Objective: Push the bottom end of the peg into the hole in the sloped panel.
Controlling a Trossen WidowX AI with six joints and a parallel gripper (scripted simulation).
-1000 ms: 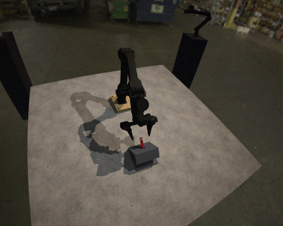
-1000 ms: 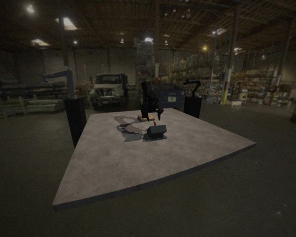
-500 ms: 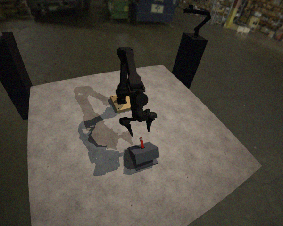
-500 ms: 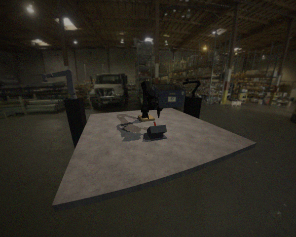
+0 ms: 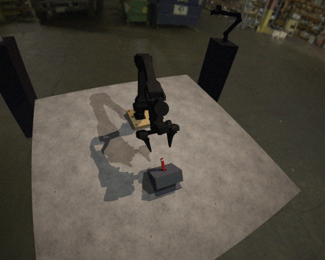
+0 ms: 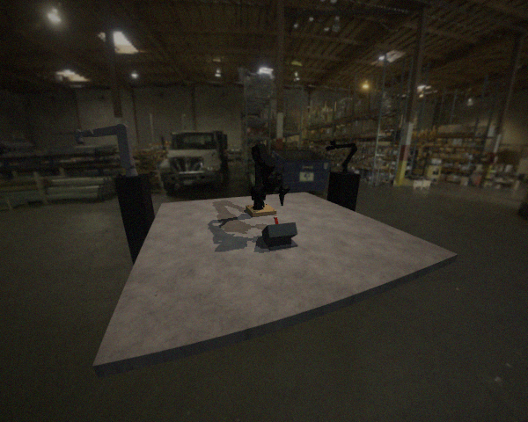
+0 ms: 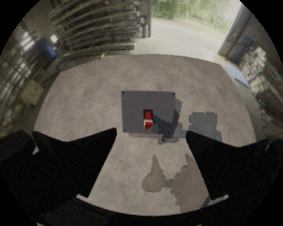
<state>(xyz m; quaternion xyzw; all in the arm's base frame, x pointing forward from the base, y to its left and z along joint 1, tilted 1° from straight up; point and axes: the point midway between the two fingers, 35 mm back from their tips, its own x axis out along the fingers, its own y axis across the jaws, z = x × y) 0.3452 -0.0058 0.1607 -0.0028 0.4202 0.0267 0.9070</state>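
Peg: the red peg [image 5: 163, 165] [image 6: 275, 221] [image 7: 148, 121] stood in the hole [image 7: 147, 112] of the sloped block [image 5: 167, 180] [image 6: 280, 235] [image 7: 132, 110], its upper part sticking out and a pale band near its top end. How deep its bottom end sat could not be told.
Claw: the claw [image 5: 160, 149] [image 6: 270, 206] [image 7: 152, 134] was spread nearly as wide as it goes, with nothing between its fingers.
Clearance: both fingertips were apart from the peg, above and on the arm's base side of it in the top view.
Block: it rested on the tabletop [image 5: 213, 218] [image 6: 255, 286] [image 7: 85, 99], the peg leaning out of its sloped upper face.
Arm: the black arm [image 5: 151, 80] [image 6: 262, 168] rose from a tan base plate [image 5: 141, 125] [image 6: 267, 212] and bent over toward the block.
Shadows: dark arm shapes fell across the tabletop, reaching beside the block.
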